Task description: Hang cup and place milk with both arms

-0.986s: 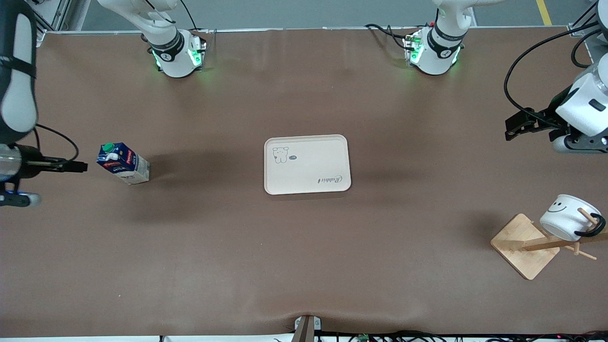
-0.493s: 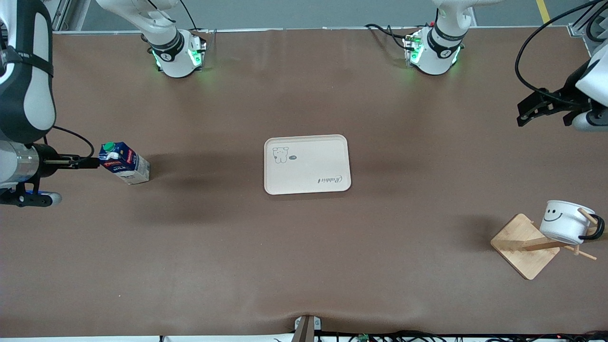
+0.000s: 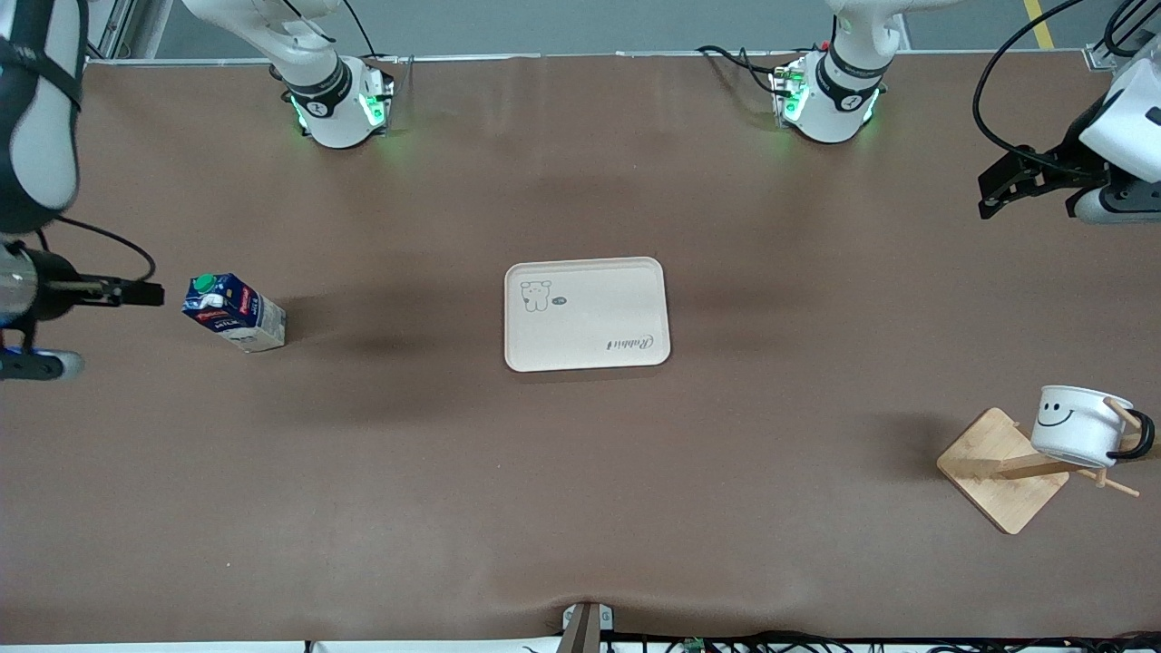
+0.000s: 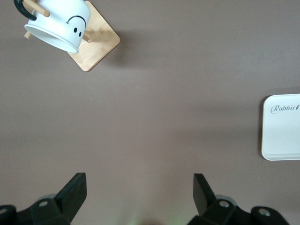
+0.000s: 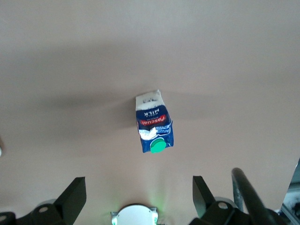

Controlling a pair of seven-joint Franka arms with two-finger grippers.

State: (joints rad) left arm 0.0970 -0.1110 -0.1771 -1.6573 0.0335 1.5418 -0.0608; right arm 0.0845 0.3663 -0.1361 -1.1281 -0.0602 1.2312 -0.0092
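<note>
Cup (image 3: 1079, 424): being carried on the wooden rack (image 3: 1002, 472), already hung.
Milk (image 3: 234, 313): being left upright, ungrasped.
Left gripper (image 4: 139, 187): being held open, empty.
Right gripper (image 5: 139, 190): being held open above the milk.

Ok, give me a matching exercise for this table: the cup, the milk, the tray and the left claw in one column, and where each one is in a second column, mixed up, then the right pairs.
Things:
1. cup
2. milk
3. tray
4. left claw

Places:
A. in the middle of the table, nothing on it
B. hanging by its black handle on a peg of the wooden rack
C. up in the air, open, holding nothing, over the left arm's end of the table
D. standing on the table toward the right arm's end, green cap up

Pairs: 1-B, 2-D, 3-A, 4-C
</note>
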